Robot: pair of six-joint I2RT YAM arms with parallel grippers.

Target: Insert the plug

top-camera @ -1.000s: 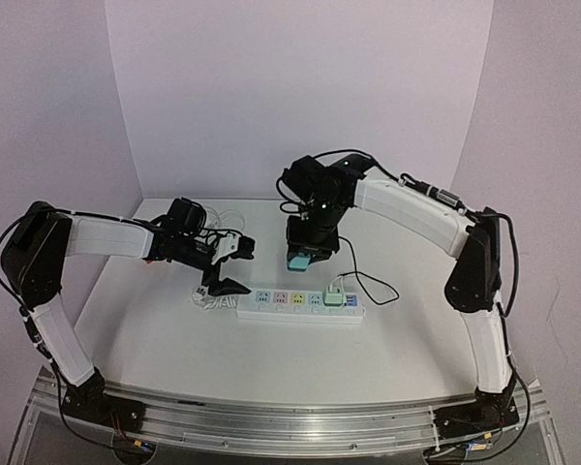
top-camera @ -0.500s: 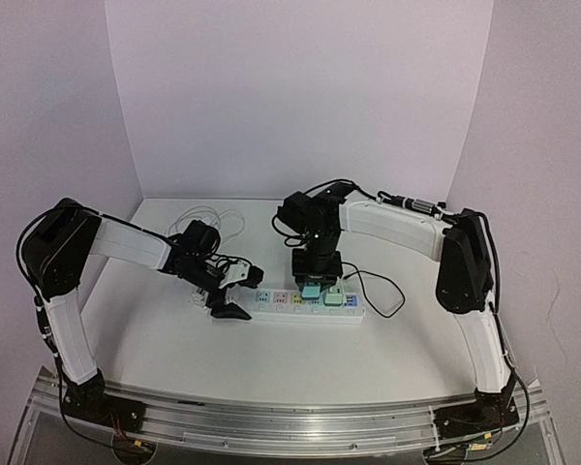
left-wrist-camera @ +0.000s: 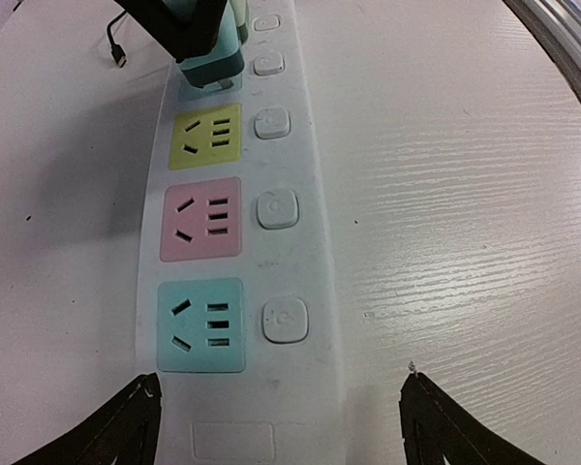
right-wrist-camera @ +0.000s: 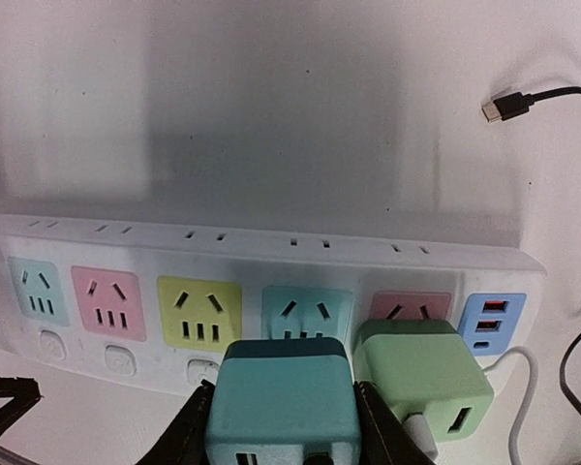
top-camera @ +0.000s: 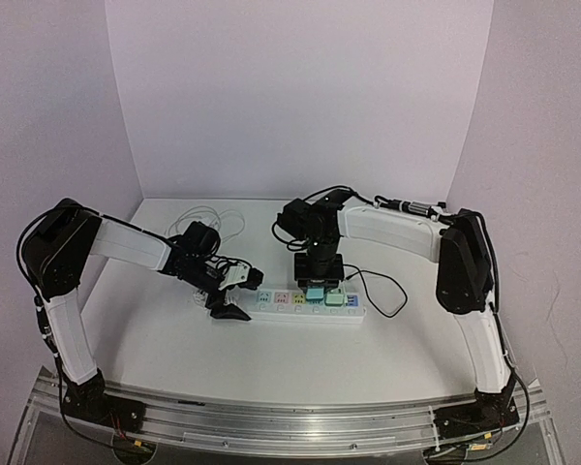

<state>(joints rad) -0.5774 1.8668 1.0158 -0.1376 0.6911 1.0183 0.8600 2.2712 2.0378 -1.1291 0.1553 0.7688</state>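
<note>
The right fingers (right-wrist-camera: 190, 438) are clenched on the teal plug (right-wrist-camera: 281, 402), held at the fourth socket from the left of the power strip (right-wrist-camera: 126, 237), just left of the green charger (right-wrist-camera: 421, 373). The left fingers (left-wrist-camera: 111, 436) are spread wide, released, straddling the strip's left end on the worktop (left-wrist-camera: 465, 194).

Teal plug (right-wrist-camera: 281, 399) upright over 4th socket (right-wrist-camera: 307, 310) of white strip (right-wrist-camera: 136, 240).

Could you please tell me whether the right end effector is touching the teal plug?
Touching. In the right wrist view, the black fingers of the right end effector press against both sides of the teal plug, with no gap.
</note>
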